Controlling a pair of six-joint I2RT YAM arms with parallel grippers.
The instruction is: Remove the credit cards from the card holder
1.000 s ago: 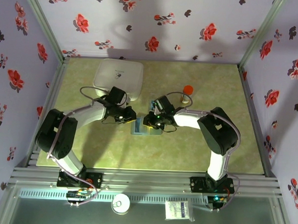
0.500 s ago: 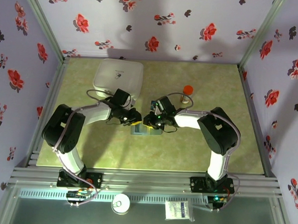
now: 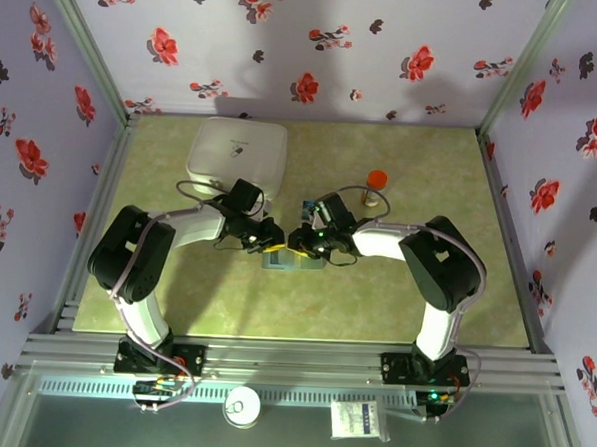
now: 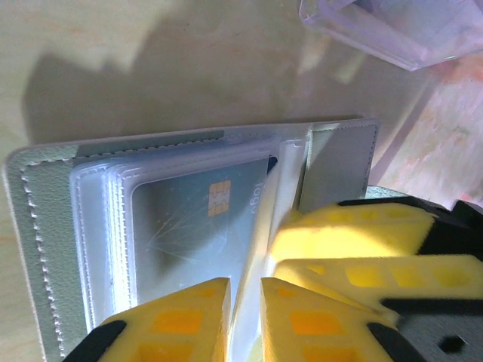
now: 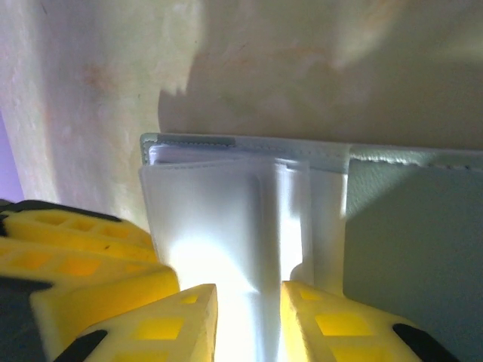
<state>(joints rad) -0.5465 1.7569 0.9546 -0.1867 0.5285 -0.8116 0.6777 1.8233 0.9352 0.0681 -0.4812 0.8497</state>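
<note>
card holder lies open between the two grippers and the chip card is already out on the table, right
Not quite. The card holder does lie open between the left gripper and right gripper, but the chip card is not out on the table: the left wrist view shows it inside a clear sleeve.

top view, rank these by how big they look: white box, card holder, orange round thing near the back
1. white box, clearly largest
2. card holder, partly covered, so its full extent is unsure
3. orange round thing, smallest
</note>
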